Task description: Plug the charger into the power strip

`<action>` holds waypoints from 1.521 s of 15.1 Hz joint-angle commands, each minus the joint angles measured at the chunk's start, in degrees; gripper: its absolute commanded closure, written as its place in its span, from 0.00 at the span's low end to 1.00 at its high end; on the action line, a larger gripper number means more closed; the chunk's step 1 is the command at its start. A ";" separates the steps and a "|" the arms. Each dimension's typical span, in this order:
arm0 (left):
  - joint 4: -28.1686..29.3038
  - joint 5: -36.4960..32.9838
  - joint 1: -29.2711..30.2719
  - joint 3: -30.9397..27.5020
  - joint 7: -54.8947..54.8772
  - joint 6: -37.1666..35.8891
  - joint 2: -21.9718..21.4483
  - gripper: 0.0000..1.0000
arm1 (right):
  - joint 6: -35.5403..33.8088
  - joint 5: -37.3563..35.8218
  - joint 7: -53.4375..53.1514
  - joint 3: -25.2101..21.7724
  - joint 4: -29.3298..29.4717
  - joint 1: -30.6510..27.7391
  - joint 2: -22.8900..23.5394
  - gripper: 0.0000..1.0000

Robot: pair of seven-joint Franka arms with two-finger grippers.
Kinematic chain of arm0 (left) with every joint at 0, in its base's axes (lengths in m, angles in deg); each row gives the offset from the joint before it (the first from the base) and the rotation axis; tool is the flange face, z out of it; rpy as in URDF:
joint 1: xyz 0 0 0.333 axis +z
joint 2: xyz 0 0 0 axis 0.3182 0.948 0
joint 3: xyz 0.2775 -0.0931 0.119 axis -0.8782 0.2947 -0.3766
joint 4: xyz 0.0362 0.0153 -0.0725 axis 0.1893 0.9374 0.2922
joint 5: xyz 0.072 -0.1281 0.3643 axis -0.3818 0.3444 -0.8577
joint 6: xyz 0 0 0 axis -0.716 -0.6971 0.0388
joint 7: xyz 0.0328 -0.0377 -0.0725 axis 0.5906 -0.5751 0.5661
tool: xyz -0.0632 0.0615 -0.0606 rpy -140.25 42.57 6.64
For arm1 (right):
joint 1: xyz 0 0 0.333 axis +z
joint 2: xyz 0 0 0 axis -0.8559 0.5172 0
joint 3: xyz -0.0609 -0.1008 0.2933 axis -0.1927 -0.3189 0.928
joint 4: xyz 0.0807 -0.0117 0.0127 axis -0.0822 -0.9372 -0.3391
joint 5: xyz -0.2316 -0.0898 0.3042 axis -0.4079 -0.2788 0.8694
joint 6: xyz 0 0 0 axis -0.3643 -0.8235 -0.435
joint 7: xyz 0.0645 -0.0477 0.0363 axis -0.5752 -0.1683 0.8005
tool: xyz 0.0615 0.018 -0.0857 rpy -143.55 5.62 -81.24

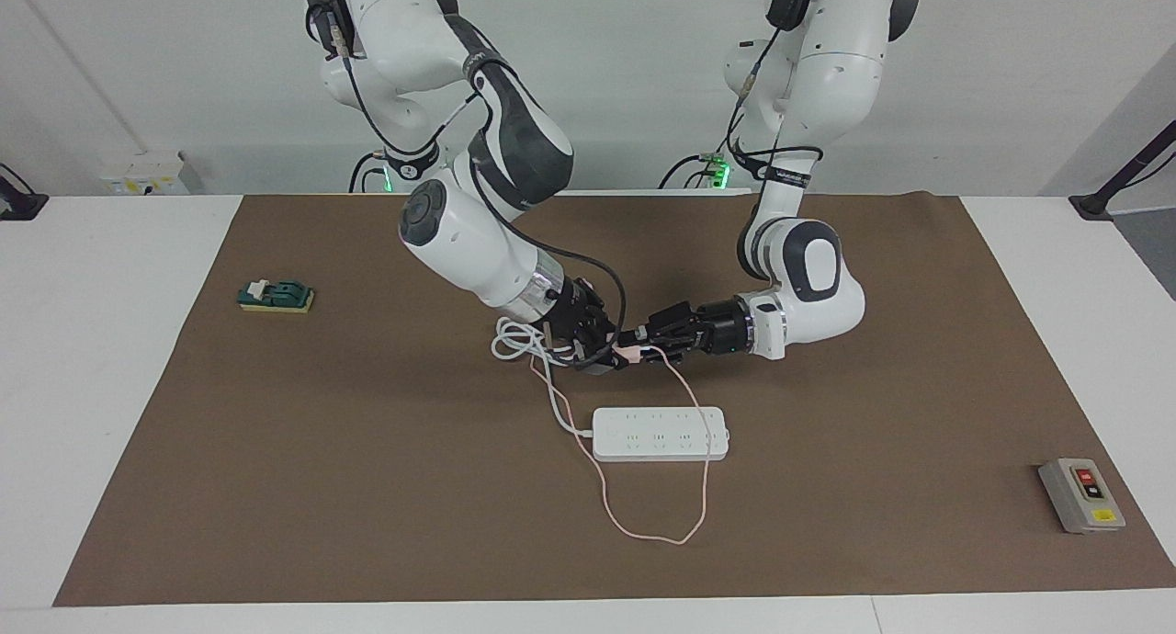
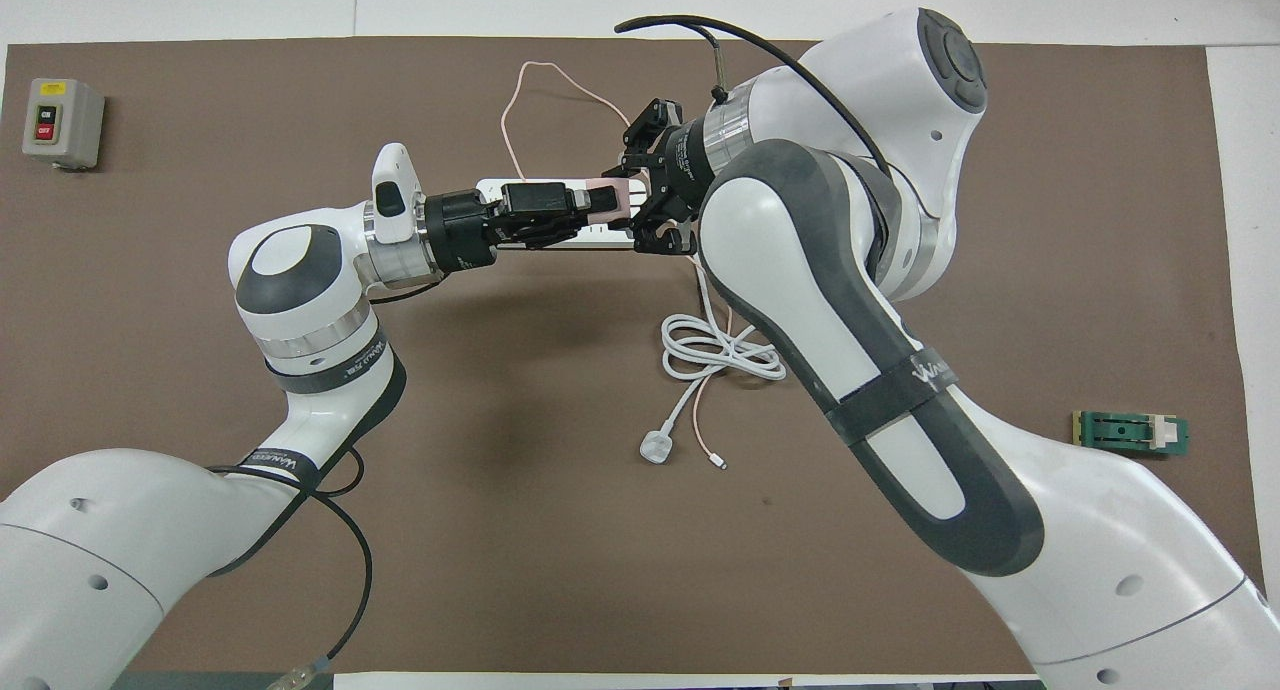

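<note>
The pale pink charger (image 1: 630, 349) (image 2: 612, 198) hangs in the air over the brown mat, just nearer to the robots than the power strip (image 1: 660, 434) (image 2: 492, 184). My right gripper (image 1: 614, 352) (image 2: 632, 198) is shut on one side of it. My left gripper (image 1: 640, 346) (image 2: 598, 202) comes in level from the other side and is shut on it too. The charger's thin pink cable (image 1: 648, 535) drops past the strip and loops on the mat. The white strip lies flat, sockets up, largely hidden under the grippers in the overhead view.
The strip's thick white cord (image 1: 519, 342) (image 2: 720, 355) lies coiled under the right forearm, ending in a round white plug (image 2: 656, 447). A grey switch box (image 1: 1081, 494) (image 2: 62, 123) sits at the left arm's end. A small green block (image 1: 276, 296) (image 2: 1130, 434) sits at the right arm's end.
</note>
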 commanded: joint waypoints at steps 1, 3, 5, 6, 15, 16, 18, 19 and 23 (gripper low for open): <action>1.32 0.27 -0.35 -0.06 0.10 0.66 -0.48 1.00 | 0.62 0.07 -1.96 0.22 1.49 -0.53 0.32 0.00; 1.41 0.27 -0.26 -0.15 0.10 0.49 -0.48 1.00 | 0.44 0.25 -1.96 0.13 1.49 -0.97 0.23 0.00; 1.32 0.27 -0.08 -0.33 -0.51 0.92 -0.40 1.00 | 0.27 0.25 -2.57 0.04 1.49 -1.14 0.05 0.00; 1.14 0.18 0.18 -0.41 -1.82 1.45 -0.40 1.00 | -0.08 0.34 -2.57 -0.22 1.49 -1.49 -0.12 0.00; 1.23 -5.69 4.83 -0.85 3.69 4.60 -3.11 1.00 | -8.59 -8.43 -0.91 -0.75 1.57 -7.81 -6.80 0.00; 1.32 -8.23 5.45 -0.85 5.10 7.23 -3.99 1.00 | -9.65 -9.32 1.18 -0.75 1.57 -8.52 -7.85 0.00; 2.37 -13.86 6.76 -0.85 9.31 9.80 -6.19 1.00 | -12.72 -10.64 9.34 -0.84 1.49 -10.10 -10.13 0.00; 3.07 -17.54 7.99 -0.85 12.55 10.41 -7.94 1.00 | -14.57 -11.17 12.42 -0.84 1.49 -11.07 -10.66 0.00; 3.08 -38.44 14.23 -1.03 29.94 9.63 -13.92 1.00 | -20.55 -15.90 28.23 -0.84 1.22 -14.06 -13.48 0.00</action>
